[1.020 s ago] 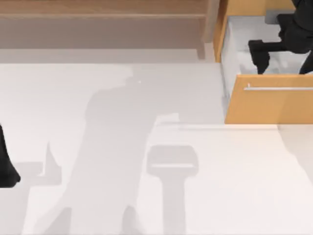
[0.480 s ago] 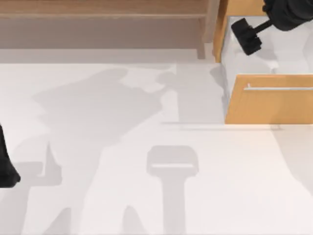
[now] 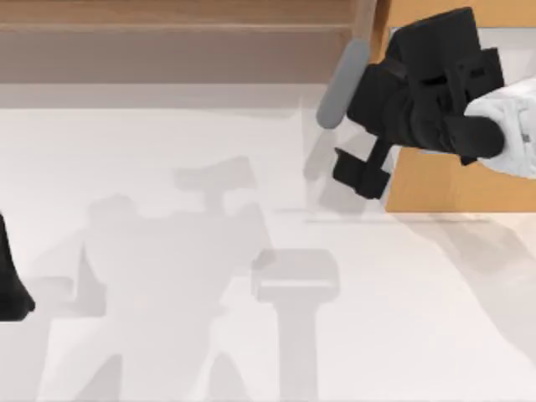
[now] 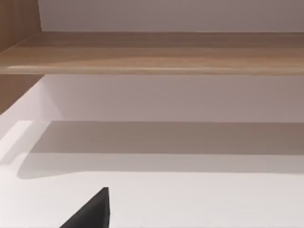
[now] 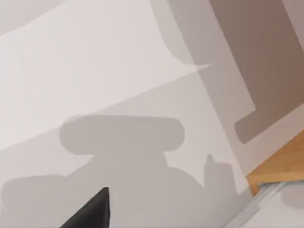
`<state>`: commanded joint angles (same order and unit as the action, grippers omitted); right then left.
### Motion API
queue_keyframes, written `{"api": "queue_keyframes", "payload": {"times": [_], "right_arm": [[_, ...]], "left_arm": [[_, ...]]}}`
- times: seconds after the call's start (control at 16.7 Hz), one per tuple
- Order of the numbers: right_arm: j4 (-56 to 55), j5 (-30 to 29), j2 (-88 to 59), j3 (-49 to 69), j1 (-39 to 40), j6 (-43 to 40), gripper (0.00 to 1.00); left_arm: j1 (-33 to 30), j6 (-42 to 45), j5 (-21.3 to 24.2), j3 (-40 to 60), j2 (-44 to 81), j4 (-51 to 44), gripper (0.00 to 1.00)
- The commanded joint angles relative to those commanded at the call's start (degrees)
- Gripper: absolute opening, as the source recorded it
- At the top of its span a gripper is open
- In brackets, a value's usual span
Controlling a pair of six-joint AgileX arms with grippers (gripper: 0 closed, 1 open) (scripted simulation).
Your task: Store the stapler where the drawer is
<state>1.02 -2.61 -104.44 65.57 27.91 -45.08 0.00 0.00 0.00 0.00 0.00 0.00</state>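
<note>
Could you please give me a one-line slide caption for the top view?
Right gripper raised beside the wooden drawer at the table's right; left arm parked at left.

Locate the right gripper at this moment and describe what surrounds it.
In the top view the right gripper hangs at the table's right, just off the left edge of the drawer front, below a grey cylinder on the arm.

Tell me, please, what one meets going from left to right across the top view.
Black left pincer at the left edge → wide brown wooden shelf → plain grey rounded cylinder → black right pincer → light orange-brown drawer front.
</note>
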Motion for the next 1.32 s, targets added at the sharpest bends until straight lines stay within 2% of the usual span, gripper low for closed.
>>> {"api": "queue_keyframes", "payload": {"times": [0.3,0.6,0.96,1.14,1.32], "right_arm": [[-28.61,-3.33,1.65,-21.1,6.24,-16.77,1.0],[-58.04,-7.77,0.69,-38.18,7.58,-30.41,1.0],[-87.45,-14.39,-4.26,-50.13,0.57,-40.62,1.0],[-96.85,-17.36,-7.11,-52.46,-4.62,-43.02,1.0],[-101.39,-18.97,-8.75,-53.21,-7.82,-43.96,1.0]], "left_arm": [[0.0,0.0,0.0,0.0,0.0,0.0,1.0],[0.0,0.0,0.0,0.0,0.0,0.0,1.0],[0.0,0.0,0.0,0.0,0.0,0.0,1.0],[0.0,0.0,0.0,0.0,0.0,0.0,1.0],[0.0,0.0,0.0,0.0,0.0,0.0,1.0]]}}
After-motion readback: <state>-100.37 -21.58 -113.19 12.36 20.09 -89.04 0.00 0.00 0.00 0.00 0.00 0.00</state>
